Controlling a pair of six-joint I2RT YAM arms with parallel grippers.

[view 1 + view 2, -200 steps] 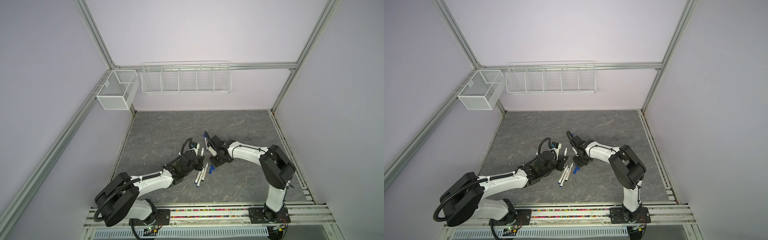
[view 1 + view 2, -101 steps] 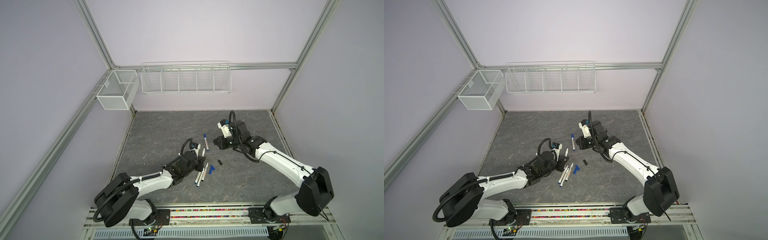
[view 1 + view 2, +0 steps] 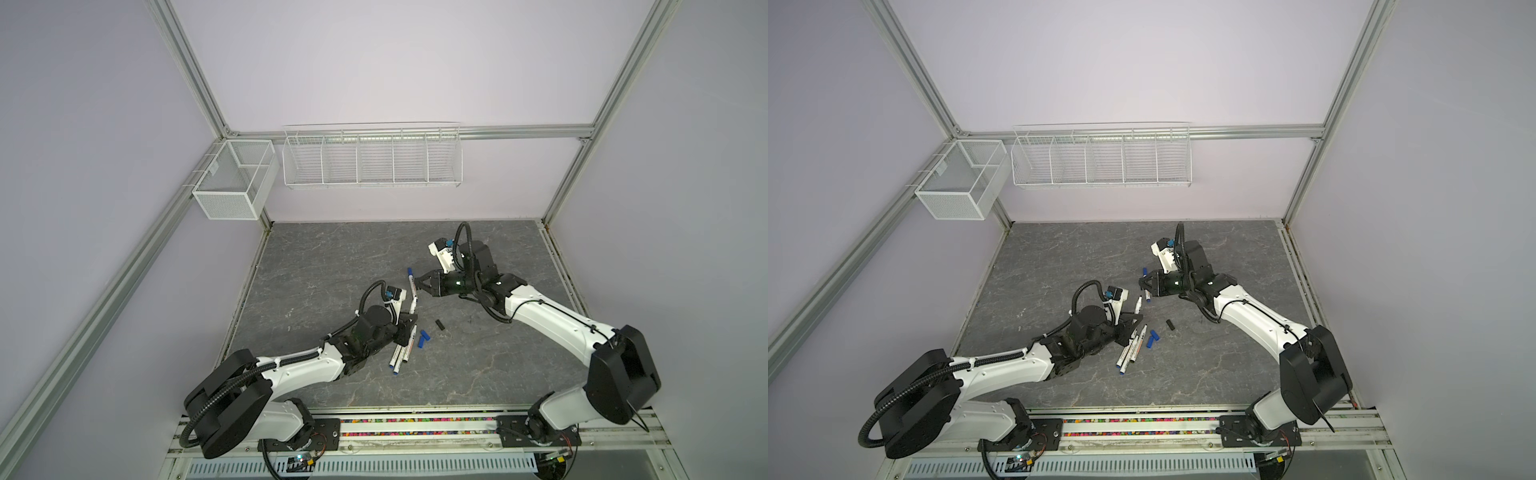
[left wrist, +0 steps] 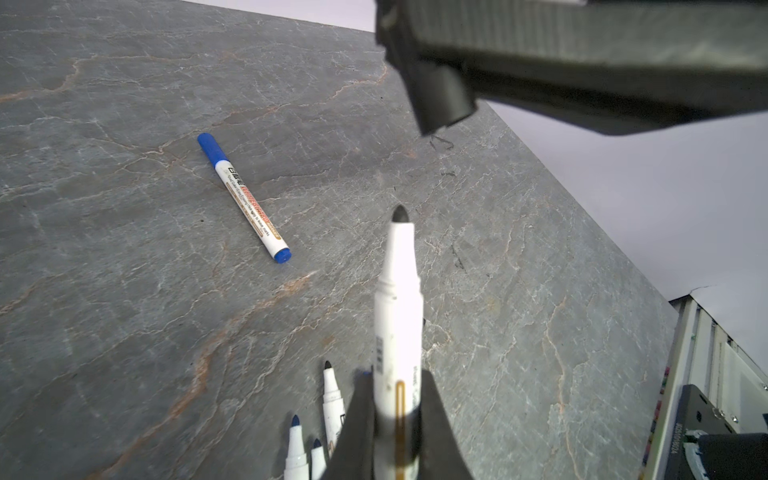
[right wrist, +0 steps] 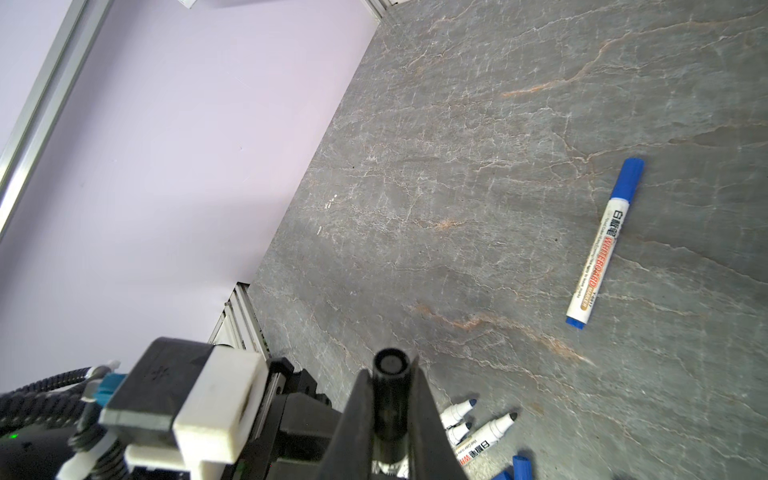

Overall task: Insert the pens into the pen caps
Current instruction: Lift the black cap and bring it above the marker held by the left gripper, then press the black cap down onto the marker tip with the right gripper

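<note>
1. Both top views: one capped pen [image 3: 410,278] lies on the desk [image 3: 332,270]; three bare pens [image 3: 397,359], two blue caps [image 3: 422,343] and one loose black cap [image 3: 439,324] wait.
2. Left wrist: my left tool [image 4: 397,386] clamps a black-tipped pen [image 4: 398,291], its tip near the held cap [image 4: 440,99] but apart.
3. Right wrist: my right tool [image 5: 389,374] pinches the held cap [image 5: 388,399], not yet seated.

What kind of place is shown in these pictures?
Probably a robot laboratory cell: an aluminium frame with plain walls, a left arm and a right arm mounted on a rail, and wire baskets.
</note>
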